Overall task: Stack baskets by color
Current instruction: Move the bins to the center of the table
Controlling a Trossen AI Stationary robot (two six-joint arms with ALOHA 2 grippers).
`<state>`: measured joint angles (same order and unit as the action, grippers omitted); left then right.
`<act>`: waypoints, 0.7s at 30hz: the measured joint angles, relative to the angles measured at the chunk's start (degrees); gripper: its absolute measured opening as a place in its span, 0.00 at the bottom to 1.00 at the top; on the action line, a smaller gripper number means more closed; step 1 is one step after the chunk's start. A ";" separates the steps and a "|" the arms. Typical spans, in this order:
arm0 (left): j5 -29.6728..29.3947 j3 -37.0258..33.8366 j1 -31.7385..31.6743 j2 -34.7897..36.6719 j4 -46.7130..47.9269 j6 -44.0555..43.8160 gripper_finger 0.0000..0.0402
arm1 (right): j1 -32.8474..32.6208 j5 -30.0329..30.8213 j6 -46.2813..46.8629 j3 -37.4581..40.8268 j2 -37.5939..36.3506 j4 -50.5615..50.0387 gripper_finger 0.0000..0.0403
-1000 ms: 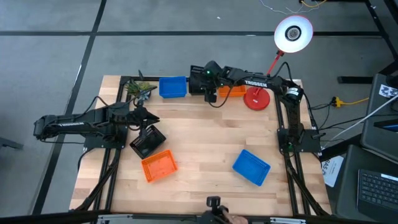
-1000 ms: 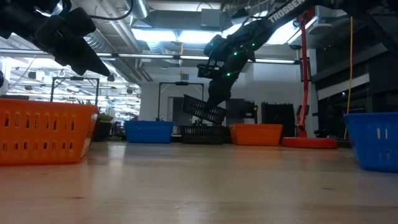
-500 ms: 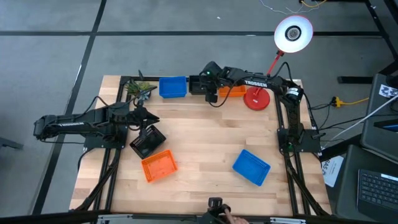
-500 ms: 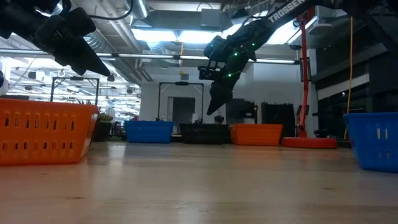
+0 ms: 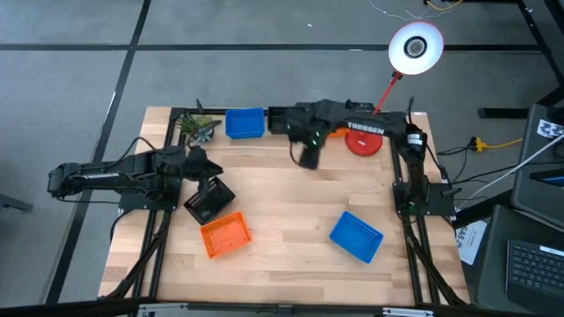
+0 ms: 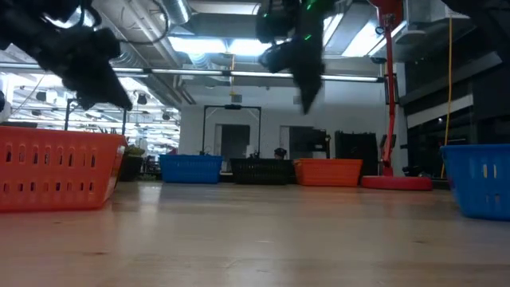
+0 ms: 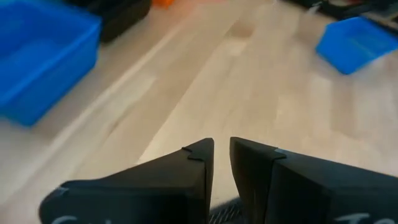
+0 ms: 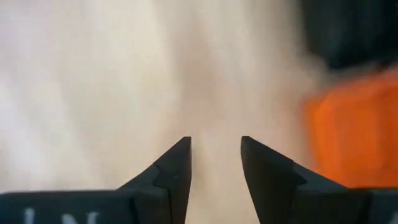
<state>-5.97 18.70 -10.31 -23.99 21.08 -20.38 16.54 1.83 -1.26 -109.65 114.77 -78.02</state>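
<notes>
The red lamp base (image 5: 361, 141) sits near a back corner of the wooden surface (image 5: 291, 202), and it serves well as the marker for everything else. Just beside it lies an orange basket (image 5: 335, 131), then a black mesh basket (image 5: 280, 121), then a blue basket (image 5: 245, 123), the three in a row along the back edge leading away from the lamp, with a small green plant (image 5: 197, 128) at the row's far end. They look like the seed of one pile per colour, so that each loose basket has a home waiting.

The right hand (image 5: 307, 155) hangs over bare wood just in front of the black basket, not far from the lamp base. Its fingers stand apart with nothing between them, so I judge it has no load and is free to go for another basket.

Well away from the lamp, on the far side of the surface, the left hand (image 5: 196, 162) hovers above a second black mesh basket (image 5: 208, 200). Its fingers are nearly together with a thin gap, and I see nothing held in them. Touching that black basket, toward the front edge, lies a second orange basket (image 5: 226, 236). A second blue basket (image 5: 356, 236) lies askew toward the front on the lamp's side.

The surface is pale butcher-block wood in a dark metal frame. Around it is grey floor; beyond, a workshop hall with ceiling ducts and strip lights.
</notes>
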 joint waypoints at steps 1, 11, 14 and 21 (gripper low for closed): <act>-0.69 0.00 0.00 0.00 1.50 -1.65 0.11 | -1.38 0.00 1.13 0.33 -0.46 -3.44 0.34; 1.45 10.19 7.76 -5.71 18.69 -17.55 0.09 | -12.41 0.04 11.32 18.88 -15.45 -4.10 0.34; 6.91 15.76 12.67 -10.26 20.84 -18.75 0.07 | -13.89 1.39 14.79 26.13 -21.13 2.36 0.34; 13.72 22.61 23.24 -21.91 39.06 -36.54 0.01 | -15.86 3.09 25.14 41.18 -32.28 11.80 0.34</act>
<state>7.75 41.31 12.93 -45.90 60.13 -56.92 0.68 4.92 23.88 -68.47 82.49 -66.22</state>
